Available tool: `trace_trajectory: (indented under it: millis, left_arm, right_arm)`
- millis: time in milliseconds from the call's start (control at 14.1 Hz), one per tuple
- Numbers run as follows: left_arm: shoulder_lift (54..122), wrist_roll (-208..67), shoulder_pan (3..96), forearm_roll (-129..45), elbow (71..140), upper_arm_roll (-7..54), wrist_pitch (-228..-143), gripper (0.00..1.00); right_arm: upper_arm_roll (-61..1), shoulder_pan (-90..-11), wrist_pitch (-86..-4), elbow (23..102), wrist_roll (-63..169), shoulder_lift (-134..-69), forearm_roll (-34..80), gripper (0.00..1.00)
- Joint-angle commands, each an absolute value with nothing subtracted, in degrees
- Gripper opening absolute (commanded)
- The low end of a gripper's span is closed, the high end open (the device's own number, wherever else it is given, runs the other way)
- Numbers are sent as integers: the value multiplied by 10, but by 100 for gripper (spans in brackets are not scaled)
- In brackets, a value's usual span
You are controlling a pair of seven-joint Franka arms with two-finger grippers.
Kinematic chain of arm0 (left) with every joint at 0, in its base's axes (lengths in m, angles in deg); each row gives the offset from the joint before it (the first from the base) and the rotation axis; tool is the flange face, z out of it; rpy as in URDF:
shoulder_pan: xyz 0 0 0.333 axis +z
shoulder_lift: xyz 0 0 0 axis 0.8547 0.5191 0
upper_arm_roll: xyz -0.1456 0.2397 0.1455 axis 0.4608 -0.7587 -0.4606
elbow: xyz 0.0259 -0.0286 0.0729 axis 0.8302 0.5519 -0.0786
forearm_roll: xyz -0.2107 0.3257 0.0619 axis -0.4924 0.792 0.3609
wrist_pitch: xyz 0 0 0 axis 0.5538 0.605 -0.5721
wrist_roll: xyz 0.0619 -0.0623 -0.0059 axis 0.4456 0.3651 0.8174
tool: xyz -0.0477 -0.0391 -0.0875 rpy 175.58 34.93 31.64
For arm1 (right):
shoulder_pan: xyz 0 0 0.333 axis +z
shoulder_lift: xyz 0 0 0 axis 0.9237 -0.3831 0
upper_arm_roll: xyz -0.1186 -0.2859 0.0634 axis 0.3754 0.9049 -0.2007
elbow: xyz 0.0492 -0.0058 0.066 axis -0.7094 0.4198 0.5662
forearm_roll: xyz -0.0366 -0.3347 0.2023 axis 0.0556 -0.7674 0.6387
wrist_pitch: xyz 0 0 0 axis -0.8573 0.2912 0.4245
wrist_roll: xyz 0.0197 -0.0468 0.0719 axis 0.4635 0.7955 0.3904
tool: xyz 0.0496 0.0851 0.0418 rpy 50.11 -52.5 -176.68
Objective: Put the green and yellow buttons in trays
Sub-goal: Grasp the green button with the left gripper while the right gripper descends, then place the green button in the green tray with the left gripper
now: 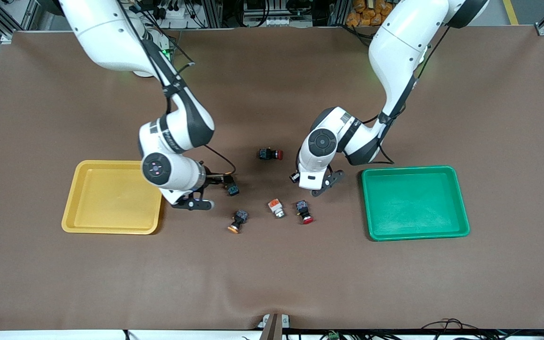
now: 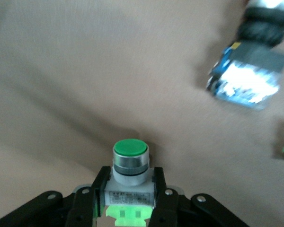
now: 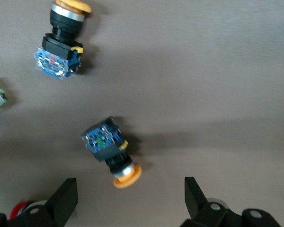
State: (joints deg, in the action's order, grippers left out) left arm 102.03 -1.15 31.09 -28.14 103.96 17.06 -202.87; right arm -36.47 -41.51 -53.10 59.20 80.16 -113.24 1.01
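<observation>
The yellow tray (image 1: 111, 197) lay at the right arm's end of the table. Beside it, the right gripper (image 3: 130, 201) hung low with its fingers (image 3: 64, 198) spread wide, empty; an orange-capped button (image 3: 110, 151) lay on the table just off its fingertips, a second orange-capped button (image 1: 237, 221) nearby. The orange square button (image 1: 276, 207) and two red-capped switches (image 1: 304, 211) lay between the grippers. The left gripper (image 2: 128, 201) was clamped on a green button (image 2: 130, 163), beside the green tray (image 1: 413, 203).
</observation>
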Motion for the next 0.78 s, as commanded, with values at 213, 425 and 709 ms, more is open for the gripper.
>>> trace_trajectory:
  millis: [213, 425, 709]
  left_arm:
    - [940, -171, 411, -255, 1017, 168, -1895, 0]
    - [943, -262, 473, -254, 1017, 166, -1889, 0]
    - [947, -407, 546, -254, 1024, 165, -1888, 0]
  right_arm:
    - [-359, -383, -637, 628, 810, -1156, 17, 100]
    - [-358, -373, -646, 628, 821, -1163, 18, 100]
    - [-358, -363, -667, 631, 821, -1174, 17, 91]
